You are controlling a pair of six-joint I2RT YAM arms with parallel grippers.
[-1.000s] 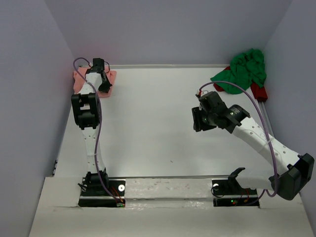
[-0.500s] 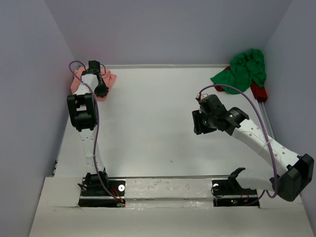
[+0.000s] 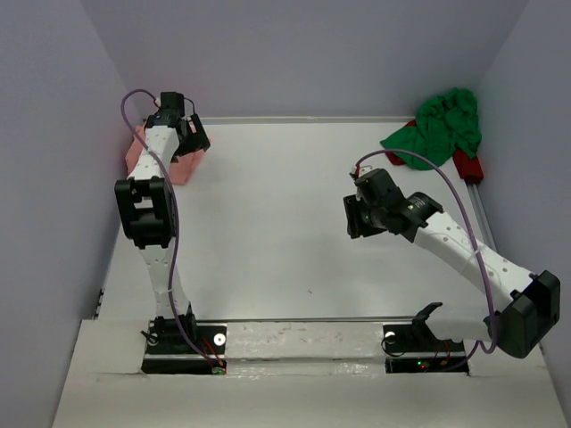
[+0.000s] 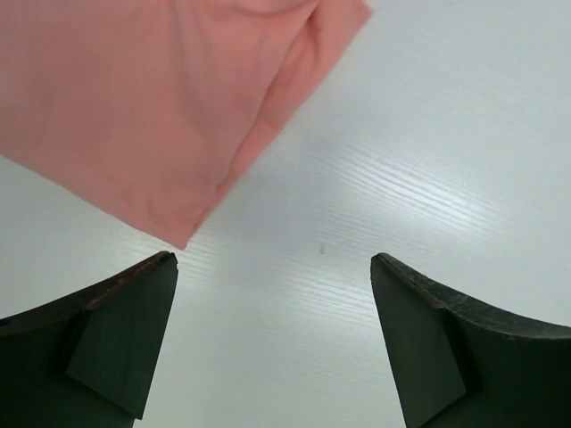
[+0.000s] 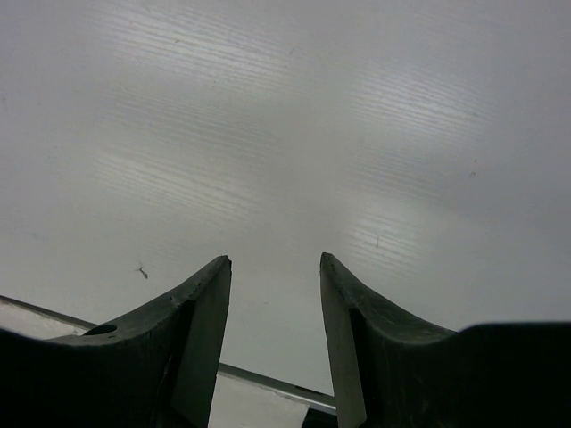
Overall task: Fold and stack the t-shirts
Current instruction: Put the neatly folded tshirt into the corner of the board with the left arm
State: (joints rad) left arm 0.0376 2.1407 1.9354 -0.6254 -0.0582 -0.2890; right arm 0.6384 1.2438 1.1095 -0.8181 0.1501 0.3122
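We log a salmon pink cloth t-shirt [image 4: 134,107], folded, far-left tabletop [image 3: 268,214] corner, probably stack base; left hand [image 4: 272,263] spread empty over its edge; bright green cloth t-shirt [image 3: 437,129] crumpled far right; right hand [image 5: 275,263] parted, empty

table [image 3: 294,223]: white, faint wood grain, few dark specks | walls [image 3: 312,53]: plain pale lilac, three sides | red item [image 3: 468,167]: far right table edge, mostly covered

White table [image 3: 285,223], faint wood grain, soft glare patches. Plain pale grey-lilac walls [image 3: 303,53] enclose it at back, left and right. Metal rail [image 3: 303,319] runs along near edge. Even, diffuse light.
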